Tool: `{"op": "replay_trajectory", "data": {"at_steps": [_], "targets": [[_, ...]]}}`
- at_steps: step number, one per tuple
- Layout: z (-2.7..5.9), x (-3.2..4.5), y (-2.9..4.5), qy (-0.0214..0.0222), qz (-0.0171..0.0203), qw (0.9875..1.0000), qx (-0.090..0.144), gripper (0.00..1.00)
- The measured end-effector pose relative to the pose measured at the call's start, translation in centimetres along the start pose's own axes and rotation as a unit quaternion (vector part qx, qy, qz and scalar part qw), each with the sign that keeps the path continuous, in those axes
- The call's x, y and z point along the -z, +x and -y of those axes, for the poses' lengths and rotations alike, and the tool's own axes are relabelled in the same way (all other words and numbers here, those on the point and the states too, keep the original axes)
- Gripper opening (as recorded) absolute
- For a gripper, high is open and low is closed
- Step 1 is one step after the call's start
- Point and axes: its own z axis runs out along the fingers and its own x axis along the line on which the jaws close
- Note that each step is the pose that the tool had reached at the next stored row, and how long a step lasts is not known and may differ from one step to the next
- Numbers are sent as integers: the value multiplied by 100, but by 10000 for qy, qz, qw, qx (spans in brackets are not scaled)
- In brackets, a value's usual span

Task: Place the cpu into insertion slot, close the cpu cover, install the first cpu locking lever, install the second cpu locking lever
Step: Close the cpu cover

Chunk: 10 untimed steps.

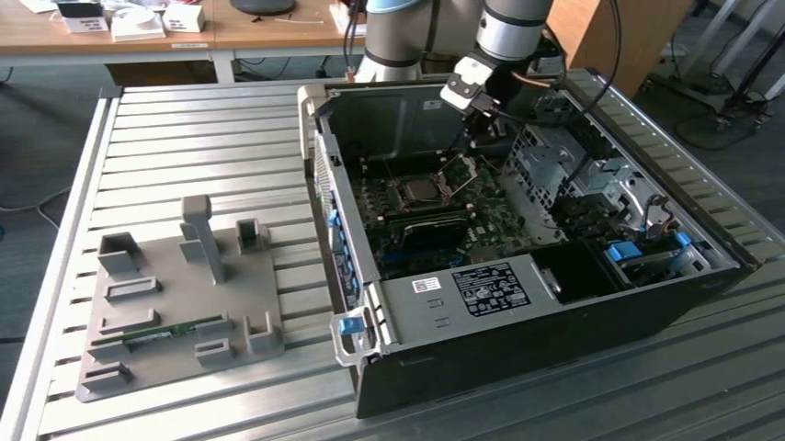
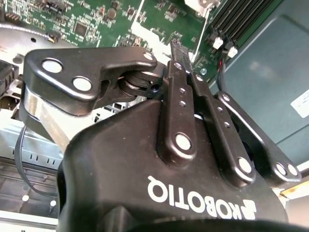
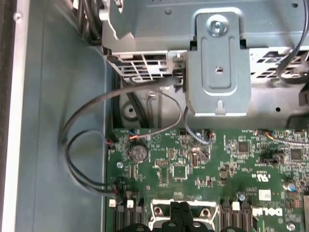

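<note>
Pale grey square cpu (image 1: 421, 190) — lying flat — in the insertion slot (image 1: 395, 196).

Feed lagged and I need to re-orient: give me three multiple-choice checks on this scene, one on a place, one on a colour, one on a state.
1. In the exterior view, where does the grey fixture tray lie relative to the computer case?
A. on the exterior view's left of it
B. on the exterior view's right of it
C. inside it

2. The circuit board is:
A. blue
B. green
C. red

3. The claw is:
A. wide open
B. shut
C. lying in the tray

Answers:
1 A, the tray sits beside the case on that side.
2 B, green shows in both wrist views.
3 B, its fingertips meet in the first wrist view.
</note>
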Motion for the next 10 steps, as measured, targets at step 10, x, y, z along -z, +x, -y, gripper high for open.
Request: {"op": "replay_trajectory", "data": {"at_steps": [10], "targets": [[-119, -15, 16, 0, -1, 10000, -1, 11]]}}
